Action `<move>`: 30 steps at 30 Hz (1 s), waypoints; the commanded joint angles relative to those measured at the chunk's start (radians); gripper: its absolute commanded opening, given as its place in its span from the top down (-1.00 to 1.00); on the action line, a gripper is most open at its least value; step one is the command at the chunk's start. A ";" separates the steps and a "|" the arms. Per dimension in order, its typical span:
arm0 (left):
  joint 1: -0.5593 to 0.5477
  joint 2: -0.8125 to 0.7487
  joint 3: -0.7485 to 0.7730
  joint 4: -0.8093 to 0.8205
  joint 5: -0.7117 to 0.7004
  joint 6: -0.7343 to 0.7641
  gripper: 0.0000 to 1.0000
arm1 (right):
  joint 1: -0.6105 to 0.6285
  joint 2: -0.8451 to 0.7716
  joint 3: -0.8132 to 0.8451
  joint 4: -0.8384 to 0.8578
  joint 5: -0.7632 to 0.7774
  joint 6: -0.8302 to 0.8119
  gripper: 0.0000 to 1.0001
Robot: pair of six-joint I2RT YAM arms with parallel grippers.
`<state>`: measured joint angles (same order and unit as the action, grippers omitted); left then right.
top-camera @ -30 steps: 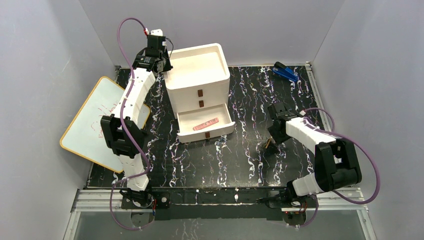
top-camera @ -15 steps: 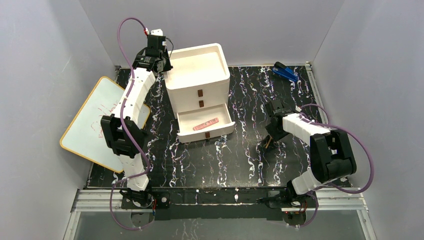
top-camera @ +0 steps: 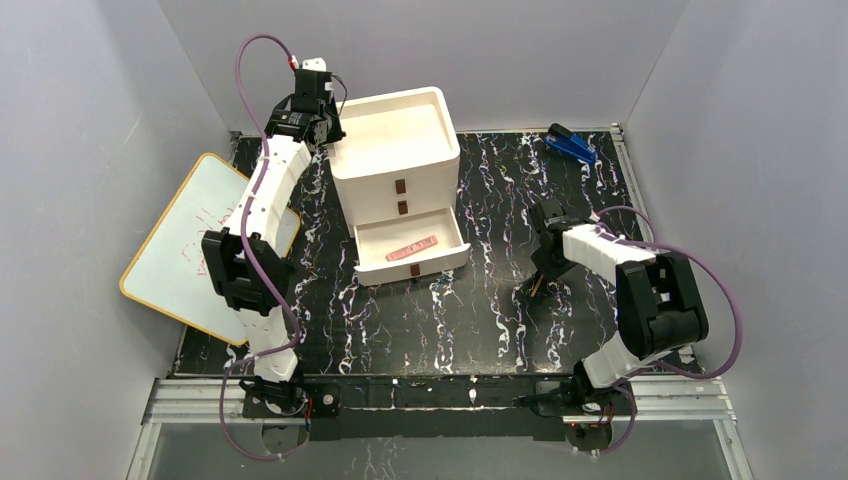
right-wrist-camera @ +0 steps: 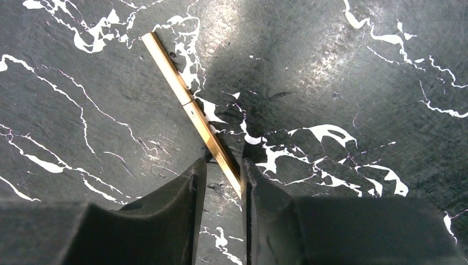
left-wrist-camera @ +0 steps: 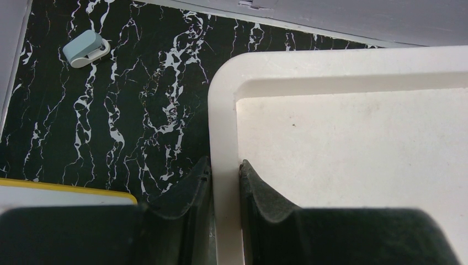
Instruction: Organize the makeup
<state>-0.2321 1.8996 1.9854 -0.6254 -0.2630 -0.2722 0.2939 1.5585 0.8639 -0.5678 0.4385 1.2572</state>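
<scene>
The thin stick [right-wrist-camera: 190, 107] is laid flat on the black marbled surface [right-wrist-camera: 359, 83], its long axis slanted. Its near end is straddled by the narrowly parted right pincer [right-wrist-camera: 223, 163], with only one finger touched. Only the overhead view shows the pinkish flat item [top-camera: 412, 246] in the open bottom drawer and the blue stapler-like object [top-camera: 571, 145] far behind. The left pincer [left-wrist-camera: 223, 165] is clamped on the white drawer unit [left-wrist-camera: 221, 110] at its top rim.

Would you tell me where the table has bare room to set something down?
Bare marble lies in front of the open drawer, toward the near edge, and between the drawer unit and the blue stapler. It is crowded by the whiteboard, where the left arm stands, and around the right fingers at the thin stick.
</scene>
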 commanded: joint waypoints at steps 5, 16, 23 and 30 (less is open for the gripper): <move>-0.006 0.087 -0.063 -0.293 0.077 0.025 1.00 | -0.007 0.083 0.027 0.008 -0.060 -0.013 0.97; -0.005 0.098 -0.060 -0.286 0.094 0.014 1.00 | 0.097 0.030 0.134 -0.053 -0.146 0.046 0.97; -0.008 0.108 -0.056 -0.280 0.118 -0.001 1.00 | 0.330 0.005 0.408 -0.115 -0.022 0.202 0.97; -0.009 0.089 -0.078 -0.268 0.121 -0.006 1.00 | 0.471 0.145 0.621 -0.085 0.010 0.362 0.97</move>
<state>-0.2321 1.9072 1.9965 -0.6361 -0.2615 -0.2729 0.6994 1.6169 1.3800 -0.6476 0.4057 1.4853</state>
